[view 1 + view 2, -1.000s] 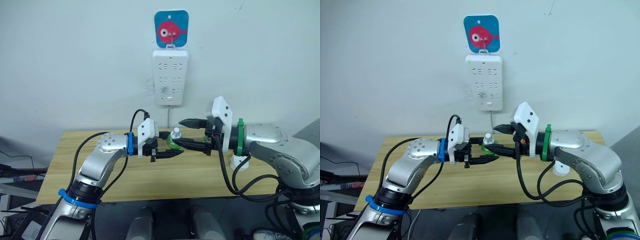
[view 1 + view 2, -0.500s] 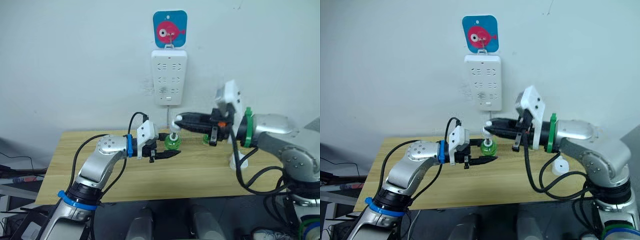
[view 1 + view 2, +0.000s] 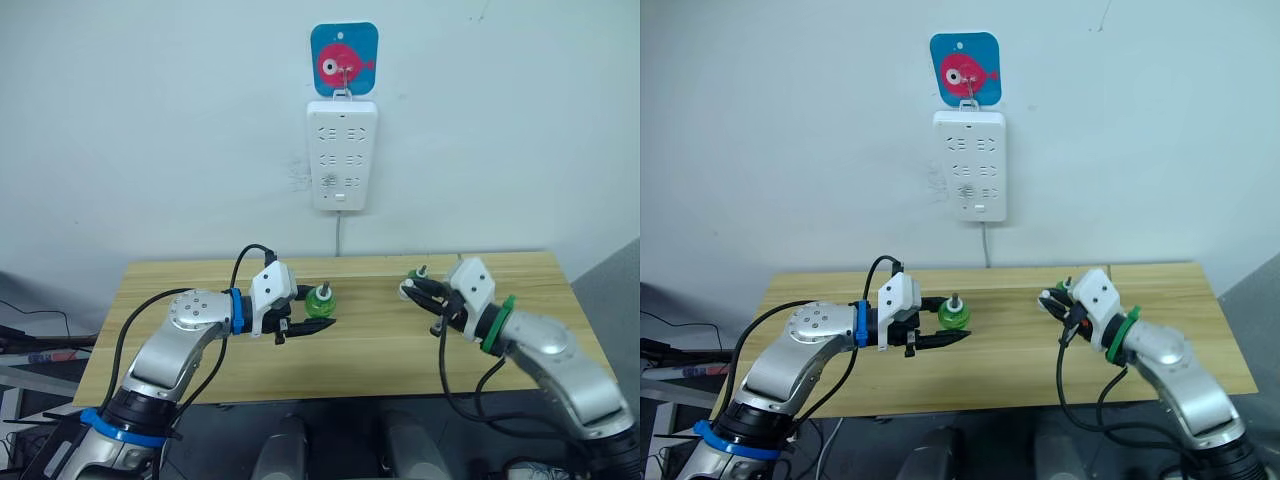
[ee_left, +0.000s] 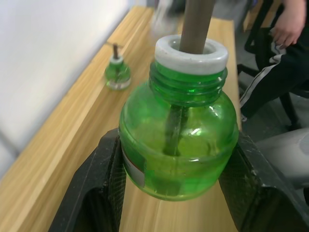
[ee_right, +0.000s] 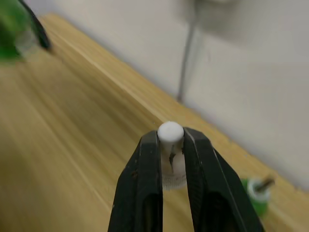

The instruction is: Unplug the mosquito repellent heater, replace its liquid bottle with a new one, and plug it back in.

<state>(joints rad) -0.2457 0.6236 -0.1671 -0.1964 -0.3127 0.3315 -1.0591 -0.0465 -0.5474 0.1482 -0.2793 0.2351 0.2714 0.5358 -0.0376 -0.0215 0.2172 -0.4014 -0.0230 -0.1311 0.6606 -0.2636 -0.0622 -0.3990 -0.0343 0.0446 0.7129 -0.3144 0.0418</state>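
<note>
My left gripper (image 3: 322, 311) is shut on a green liquid bottle (image 3: 320, 301) with a bare wick, held upright well above the wooden table (image 3: 380, 345); in the left wrist view the bottle (image 4: 178, 135) sits between both fingers. My right gripper (image 3: 408, 290) hovers over the table's right half, shut on a small white cap (image 5: 170, 133). A second green bottle (image 3: 416, 279) stands on the table just behind that gripper. The mosquito repellent heater is hidden.
A white power strip (image 3: 342, 155) hangs on the wall above the table's middle, under a blue fish hook plate (image 3: 343, 60), with its cord running down behind the table. A person (image 4: 285, 29) sits beyond the table's far end in the left wrist view.
My right gripper closed on the white cap atop the left-held bottle, pulled it off, then drew back right and down. The left arm with the bottle sank slightly leftward.
</note>
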